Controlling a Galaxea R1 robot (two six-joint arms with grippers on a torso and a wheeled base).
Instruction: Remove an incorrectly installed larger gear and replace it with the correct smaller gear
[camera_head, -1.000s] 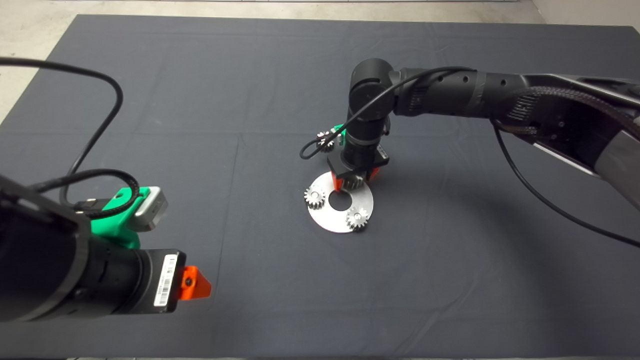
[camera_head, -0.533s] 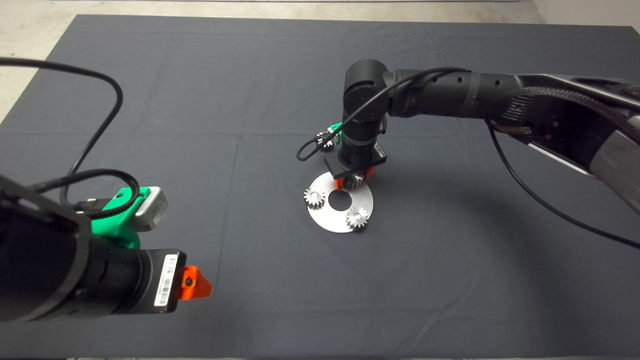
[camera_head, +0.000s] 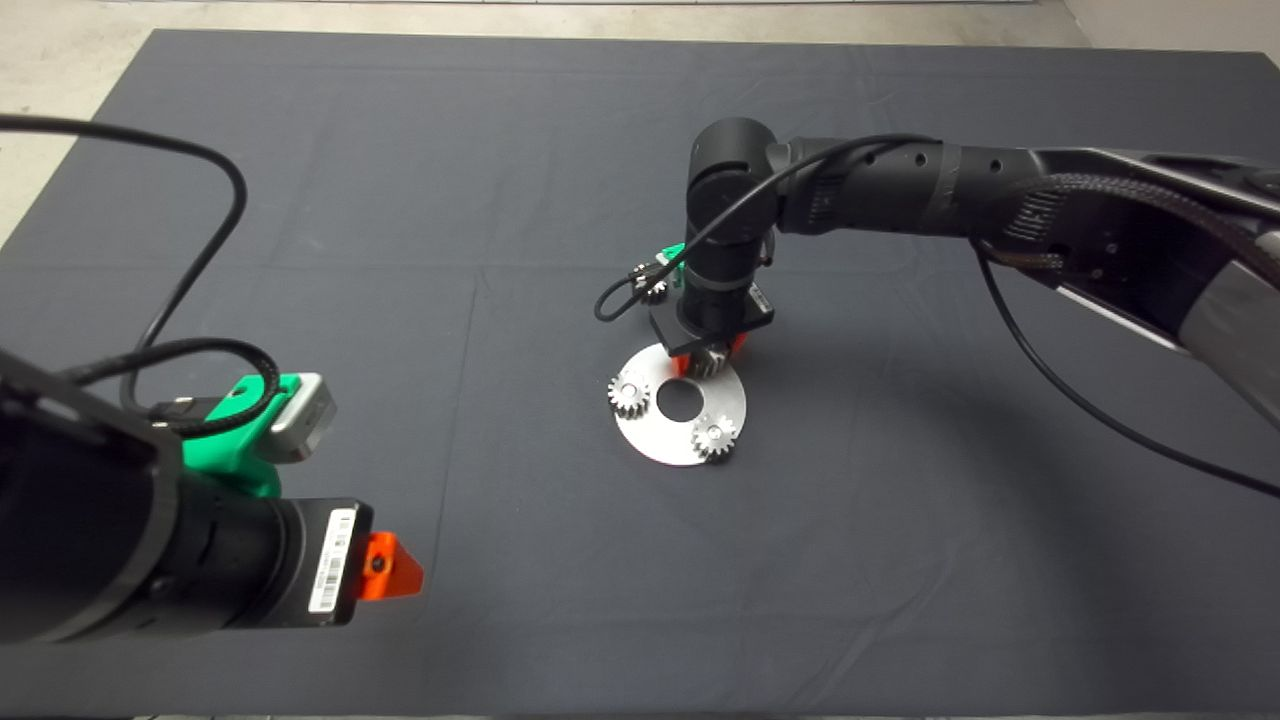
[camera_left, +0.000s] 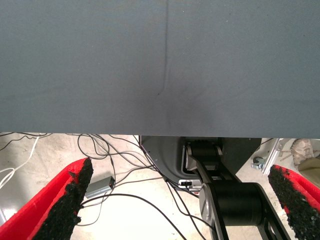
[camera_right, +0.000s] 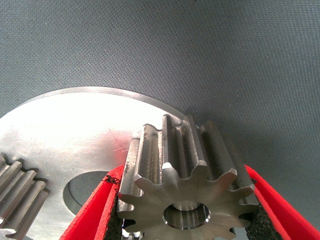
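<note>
My right gripper (camera_head: 708, 356) hangs over the far edge of a round steel plate (camera_head: 737, 402) and is shut on the larger gear (camera_head: 706, 362). In the right wrist view the red fingers (camera_right: 272, 200) clamp this straight-toothed gear (camera_right: 185, 165) by its sides, just above the plate (camera_right: 75, 130). A dark gear (camera_head: 653, 290), seemingly the smaller gear, lies on the mat just behind the plate, partly hidden by the gripper and its cable. My left gripper (camera_head: 392, 570) is parked at the lower left, open and empty (camera_left: 181, 172).
Two silver gears (camera_head: 629, 395) (camera_head: 715, 436) sit on the plate around its centre hole (camera_head: 680, 400); one shows in the right wrist view (camera_right: 15, 190). The right arm's cable loops left of the gripper (camera_head: 610, 305). The left wrist view shows the mat edge and floor cables.
The right gripper with the larger gear has shifted slightly left and back over the plate's far edge. The left arm has not moved.
</note>
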